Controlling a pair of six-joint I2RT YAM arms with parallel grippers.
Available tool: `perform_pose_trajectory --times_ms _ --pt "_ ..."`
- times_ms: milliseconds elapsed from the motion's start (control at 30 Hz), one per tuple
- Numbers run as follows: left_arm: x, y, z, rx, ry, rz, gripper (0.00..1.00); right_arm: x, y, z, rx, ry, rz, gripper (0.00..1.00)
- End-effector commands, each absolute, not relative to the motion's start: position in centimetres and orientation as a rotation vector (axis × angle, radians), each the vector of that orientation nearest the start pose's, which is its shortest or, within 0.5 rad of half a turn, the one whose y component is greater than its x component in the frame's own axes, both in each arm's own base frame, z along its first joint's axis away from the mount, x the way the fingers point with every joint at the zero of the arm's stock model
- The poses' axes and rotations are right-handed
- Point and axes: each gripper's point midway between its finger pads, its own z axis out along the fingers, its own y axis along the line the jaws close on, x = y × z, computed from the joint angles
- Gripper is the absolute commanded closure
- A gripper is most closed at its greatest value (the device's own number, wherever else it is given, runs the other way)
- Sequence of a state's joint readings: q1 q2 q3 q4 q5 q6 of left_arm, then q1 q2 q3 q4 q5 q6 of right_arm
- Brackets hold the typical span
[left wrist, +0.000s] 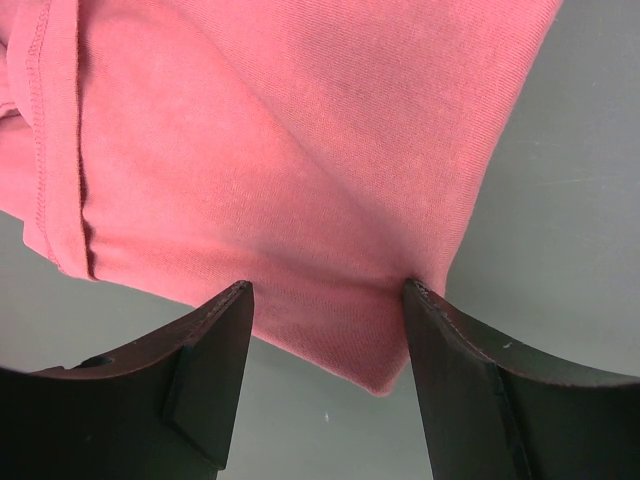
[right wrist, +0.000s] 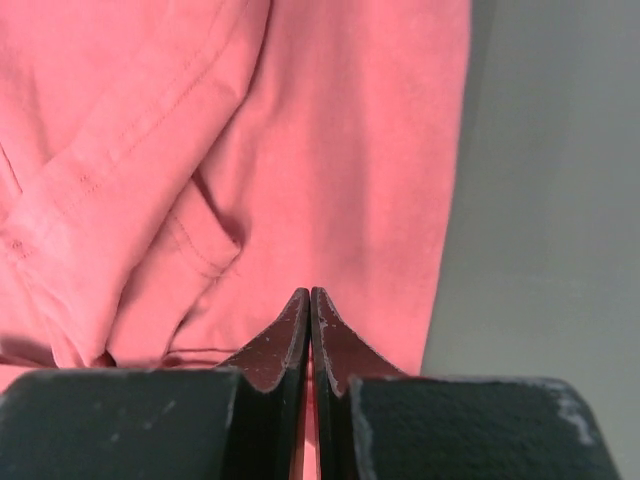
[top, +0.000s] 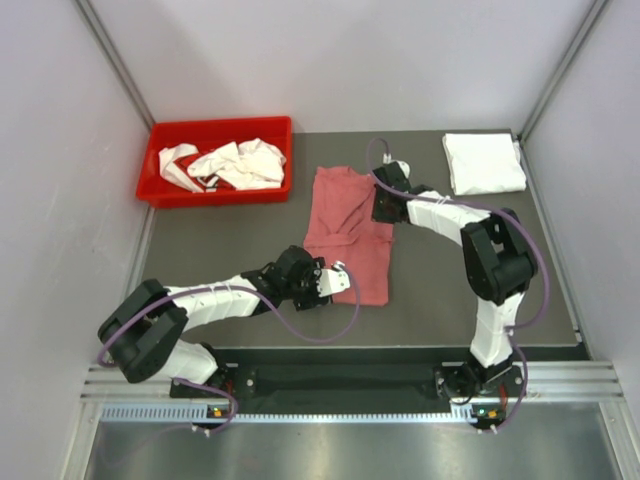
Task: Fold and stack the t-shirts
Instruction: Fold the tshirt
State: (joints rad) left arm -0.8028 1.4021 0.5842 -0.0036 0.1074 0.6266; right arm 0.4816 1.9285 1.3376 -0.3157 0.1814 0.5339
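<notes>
Your left claw point(left wrist: 327, 292) stands partly open astride the near edge of the pink t-shirt point(top: 345, 235), with bare tabletop point(top: 240, 250) at 6 o'clock. Your right claw point(right wrist: 306, 297), fingers pressed shut, rests at the shirt's right edge. You cannot tell whether it pinches cloth. Farther out, a red bin point(top: 160, 187) of white shirts point(top: 235, 163) sits at 10 o'clock and a folded white shirt point(top: 483, 162) at 2 o'clock.

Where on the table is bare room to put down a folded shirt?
Bare table lies below the red bin, left of the pink shirt, and between that shirt and the right arm. Crowded around the shirt itself.
</notes>
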Motion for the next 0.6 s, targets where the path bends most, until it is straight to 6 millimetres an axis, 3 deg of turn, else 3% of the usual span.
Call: perform_pose_trajectory --times_ms 0,100,167,300,433,567 --pt "19.5 -19.5 -1.4 1.751 1.970 -0.205 0.32 43.4 19.7 10.2 0.130 2.374 0.196 0.99" --pt "19.5 -19.6 -1.5 1.751 1.968 -0.208 0.32 40.7 18.1 11.4 0.127 2.369 0.172 0.89" --pt "19.6 -19.6 -1.5 1.748 1.969 -0.205 0.32 38.8 17.7 11.1 0.136 2.395 0.198 0.81" --pt "19.5 -19.5 -1.6 1.752 1.969 -0.207 0.32 34.0 18.3 8.0 0.125 2.502 0.323 0.74" --pt "19.6 -19.6 -1.6 1.752 1.971 -0.206 0.32 32.4 19.3 6.1 0.133 2.541 0.403 0.74" --pt "19.5 -19.6 -1.6 1.755 1.974 -0.207 0.32 33.2 20.3 5.2 0.135 2.539 0.440 0.76"
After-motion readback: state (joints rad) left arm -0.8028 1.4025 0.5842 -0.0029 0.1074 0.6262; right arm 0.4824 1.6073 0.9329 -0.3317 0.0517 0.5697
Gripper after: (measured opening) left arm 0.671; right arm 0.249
